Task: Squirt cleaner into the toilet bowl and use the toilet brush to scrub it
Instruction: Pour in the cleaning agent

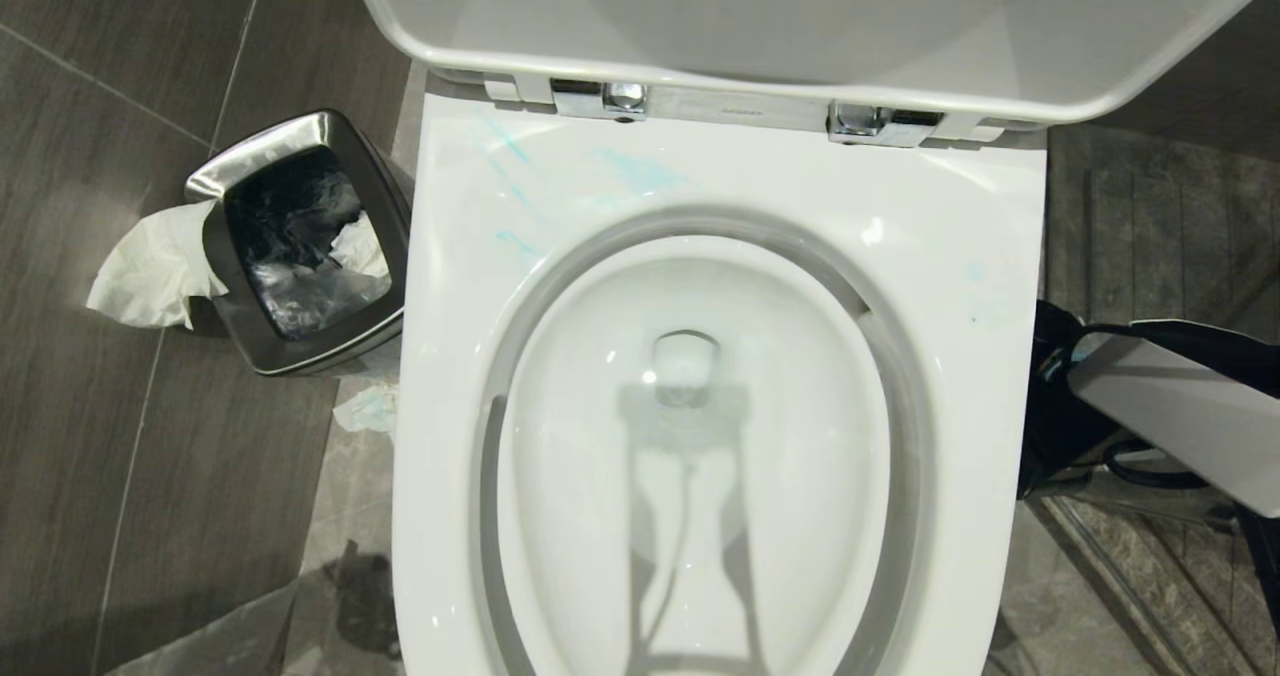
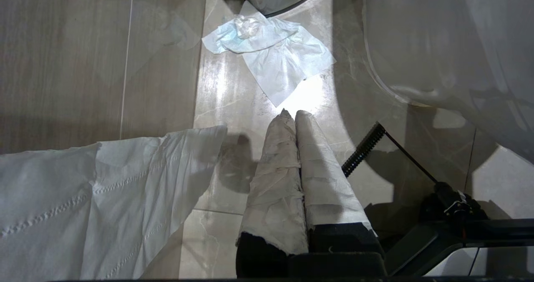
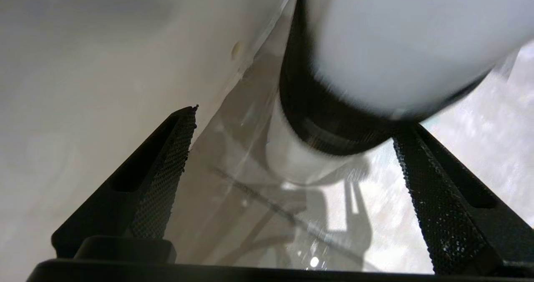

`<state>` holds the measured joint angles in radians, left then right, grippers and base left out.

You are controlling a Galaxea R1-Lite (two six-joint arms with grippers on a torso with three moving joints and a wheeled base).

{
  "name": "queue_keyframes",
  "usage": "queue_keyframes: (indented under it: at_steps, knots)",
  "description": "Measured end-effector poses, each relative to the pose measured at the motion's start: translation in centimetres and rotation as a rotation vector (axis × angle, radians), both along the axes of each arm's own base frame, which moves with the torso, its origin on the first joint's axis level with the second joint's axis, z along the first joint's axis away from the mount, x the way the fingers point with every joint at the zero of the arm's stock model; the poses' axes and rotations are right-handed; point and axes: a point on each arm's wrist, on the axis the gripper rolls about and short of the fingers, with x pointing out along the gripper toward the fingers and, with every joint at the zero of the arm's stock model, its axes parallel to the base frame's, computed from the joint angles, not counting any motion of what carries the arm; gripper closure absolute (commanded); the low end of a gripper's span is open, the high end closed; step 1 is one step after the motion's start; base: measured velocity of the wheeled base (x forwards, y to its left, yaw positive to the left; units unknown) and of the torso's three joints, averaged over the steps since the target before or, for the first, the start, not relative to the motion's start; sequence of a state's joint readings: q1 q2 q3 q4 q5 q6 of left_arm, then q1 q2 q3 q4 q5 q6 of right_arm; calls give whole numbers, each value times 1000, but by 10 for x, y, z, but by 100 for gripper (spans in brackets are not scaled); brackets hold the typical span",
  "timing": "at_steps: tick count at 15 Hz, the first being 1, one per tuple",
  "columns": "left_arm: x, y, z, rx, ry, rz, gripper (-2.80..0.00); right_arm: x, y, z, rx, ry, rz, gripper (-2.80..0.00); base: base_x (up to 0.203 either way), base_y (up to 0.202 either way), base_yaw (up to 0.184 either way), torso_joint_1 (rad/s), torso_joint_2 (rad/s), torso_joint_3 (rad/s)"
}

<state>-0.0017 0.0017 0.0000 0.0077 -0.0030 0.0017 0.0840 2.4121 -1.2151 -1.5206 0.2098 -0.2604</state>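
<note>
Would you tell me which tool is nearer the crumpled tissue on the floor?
Left. The left tool points at the crumpled tissue just ahead; the right tool is across the toilet bowl.

The toilet bowl (image 1: 720, 456) is large, white and glossy, its lid raised at twelve o'clock on chrome hinges. Faint blue smears mark the seat toward eleven o'clock. Its oval basin opens toward six o'clock.
</note>
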Motion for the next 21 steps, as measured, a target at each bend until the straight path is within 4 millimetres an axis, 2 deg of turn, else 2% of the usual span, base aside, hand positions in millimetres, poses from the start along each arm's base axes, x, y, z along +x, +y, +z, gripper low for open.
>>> queue_keyframes:
  at_steps: [13, 21]
  knots:
    - [0, 0, 0, 0, 0, 0, 0, 10, -3, 22, -16, -107, -21, -280, 0, 0, 0, 0, 0, 0]
    - [0, 0, 0, 0, 0, 0, 0, 19, -2, 16, -15, -116, -17, -280, 0, 0, 0, 0, 0, 0]
